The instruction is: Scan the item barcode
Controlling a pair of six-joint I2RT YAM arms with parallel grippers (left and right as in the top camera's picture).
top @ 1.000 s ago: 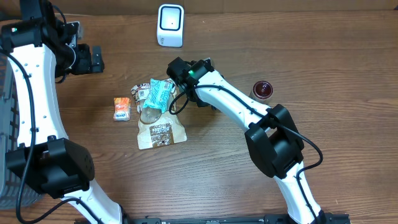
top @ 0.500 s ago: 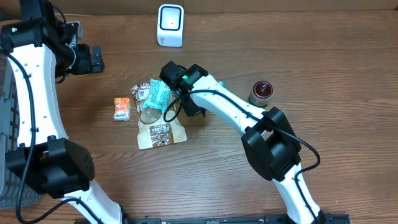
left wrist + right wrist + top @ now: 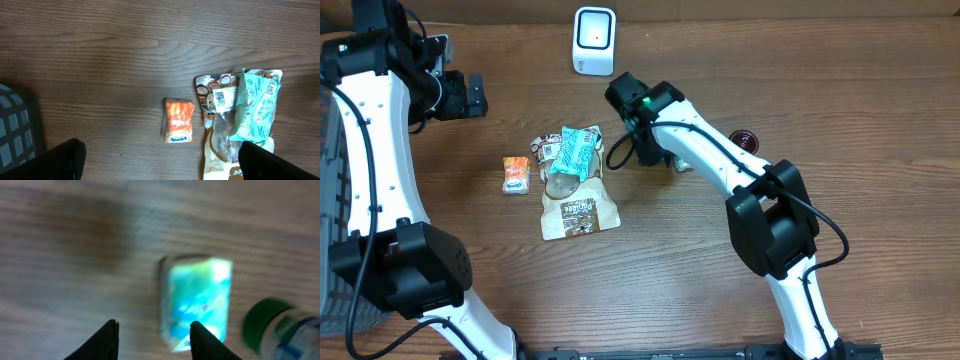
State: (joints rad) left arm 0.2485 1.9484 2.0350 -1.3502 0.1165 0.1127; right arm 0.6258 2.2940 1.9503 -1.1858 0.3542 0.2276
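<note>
Nearest us, a brown pouch (image 3: 578, 215) lies flat, its white print too small to read. Just beyond, a teal pack (image 3: 575, 152) tops a small pile, an orange packet (image 3: 516, 175) at its nine o'clock. A white barcode label (image 3: 223, 98) shows there, but no legible brand.

At the pile's three o'clock the right claw (image 3: 153, 330) hangs part-open and empty over a small teal packet (image 3: 197, 302). This is probably the item, lying on the table (image 3: 880, 250) beside a green-capped bottle (image 3: 270, 325).

The left claw (image 3: 160, 155) gapes wide at ten o'clock. The scanner (image 3: 594, 40) stands at twelve.
</note>
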